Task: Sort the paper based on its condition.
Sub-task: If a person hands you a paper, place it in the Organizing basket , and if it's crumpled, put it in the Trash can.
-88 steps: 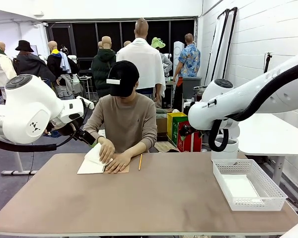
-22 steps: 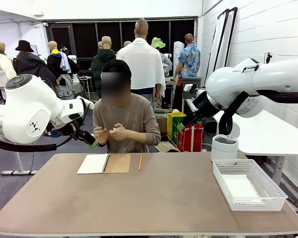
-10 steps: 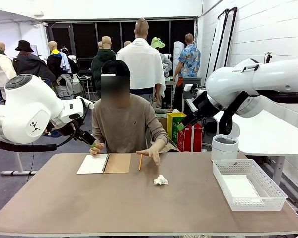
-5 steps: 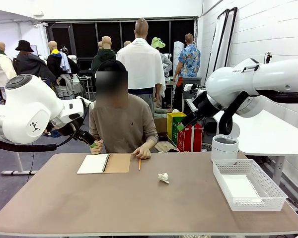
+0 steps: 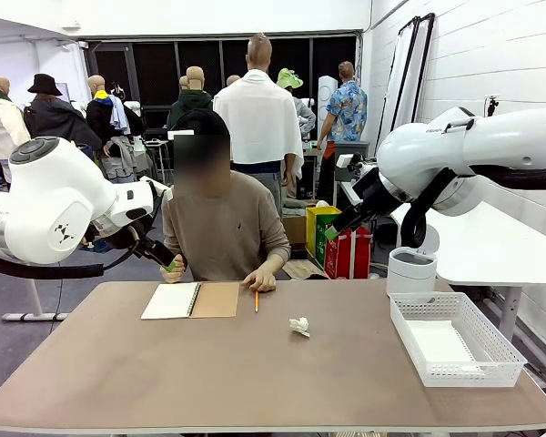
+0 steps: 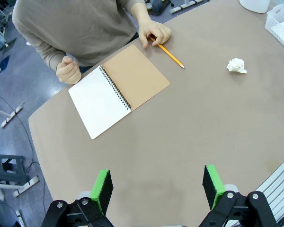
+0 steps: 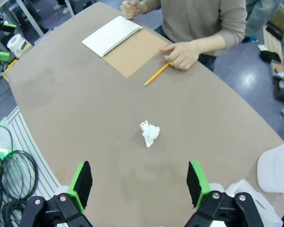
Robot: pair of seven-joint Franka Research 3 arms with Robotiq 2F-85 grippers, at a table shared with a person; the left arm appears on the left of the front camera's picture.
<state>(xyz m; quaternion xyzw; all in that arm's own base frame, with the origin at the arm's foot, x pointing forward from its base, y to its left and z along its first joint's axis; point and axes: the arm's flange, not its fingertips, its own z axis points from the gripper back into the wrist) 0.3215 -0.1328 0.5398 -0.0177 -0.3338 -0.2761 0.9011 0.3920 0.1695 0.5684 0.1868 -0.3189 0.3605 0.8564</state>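
- Front view, far left: the white left arm hangs above the brown bench (image 5: 255,382) edge; its left gripper (image 6: 157,185) is seen in the left wrist view with green-padded fingers (image 6: 102,188) spread wide and nothing between them, high over bare bench.
- Left of centre at the far side lies an open spiral notebook (image 5: 189,299), a white page on the left and a tan cardboard cover on the right.
- Behind it sits a person in a beige sweater; one hand (image 5: 173,269) is a fist at the far edge, the other hand (image 5: 260,279) rests on the far end of a yellow pencil (image 5: 256,301) just right of the notebook.
- Near the middle, right of the pencil and apart from it, lies a small crumpled ball of white paper (image 5: 298,326).
- At the right stands a white plastic mesh basket (image 5: 456,340) with a flat white sheet (image 5: 444,346) inside.
- Right gripper (image 7: 139,185), in the right wrist view, is wide apart and empty, above the ball.
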